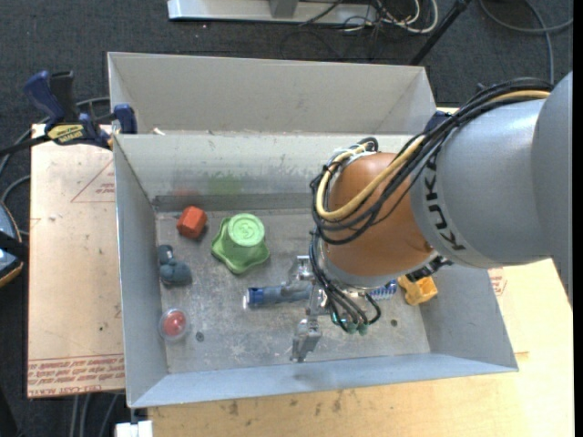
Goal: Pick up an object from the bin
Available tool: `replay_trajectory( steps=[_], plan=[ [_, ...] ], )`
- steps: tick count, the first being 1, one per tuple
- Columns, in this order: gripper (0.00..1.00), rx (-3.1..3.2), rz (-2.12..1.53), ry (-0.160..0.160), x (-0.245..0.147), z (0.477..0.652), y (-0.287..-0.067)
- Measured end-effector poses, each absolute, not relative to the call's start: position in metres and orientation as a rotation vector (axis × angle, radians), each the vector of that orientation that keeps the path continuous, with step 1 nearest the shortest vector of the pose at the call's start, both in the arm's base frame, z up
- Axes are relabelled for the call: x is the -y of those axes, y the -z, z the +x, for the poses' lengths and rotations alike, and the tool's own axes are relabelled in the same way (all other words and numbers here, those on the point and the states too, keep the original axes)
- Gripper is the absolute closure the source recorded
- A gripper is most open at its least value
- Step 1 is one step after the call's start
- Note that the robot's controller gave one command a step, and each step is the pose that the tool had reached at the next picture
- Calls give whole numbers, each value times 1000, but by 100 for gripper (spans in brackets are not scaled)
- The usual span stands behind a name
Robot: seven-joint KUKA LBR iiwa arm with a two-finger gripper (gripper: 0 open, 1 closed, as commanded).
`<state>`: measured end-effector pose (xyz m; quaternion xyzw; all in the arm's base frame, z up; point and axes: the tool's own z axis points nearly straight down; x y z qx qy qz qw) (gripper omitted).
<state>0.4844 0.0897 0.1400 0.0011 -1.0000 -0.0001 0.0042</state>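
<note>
Care first with the closing: lower only as far as needed to bring both fingers (304, 340) level with the blue stick (267, 296), then press together slowly, guarding against a roll of the stick toward the left. Better to grip close to its right end, between the fingers as placed now, and to close across the stick, not along it. Lift straight up, and only after a firm pinch. Judging by its look, a thin and light thing, so likely to turn or slip out if caught at the very tip. Keep away from the green cap (241, 241), just to the far left of the stick, and from the yellow piece (419, 289) at the right, partly under the arm (492, 189).

Now the pose. Reaching in from the right, with the thick grey arm above the right half of the bin (137, 244) and the orange wrist cover (373, 217) turned down toward the middle of the floor. Gripper (303, 303) low, closer to the near wall than to the far one. Fingers spread apart, one on the far side of the stick's right end and one on the near side, pinching nothing. Impossible to tell whether touching the floor or not. Stick flat in the middle of the bin, lying left to right. Well apart at the left: red block (191, 221), dark grey lump (171, 269), clear ball (172, 322).
</note>
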Motion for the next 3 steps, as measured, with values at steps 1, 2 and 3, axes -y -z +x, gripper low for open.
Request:
replay_trajectory(
  steps=[1, 2, 3],
  plan=[
    [0, 3134, -200, 4, -90, 553, -73],
    [100, 3145, -203, 11, -91, 555, -76],
    [100, 3143, -201, 7, -131, 543, -247]
  ],
)
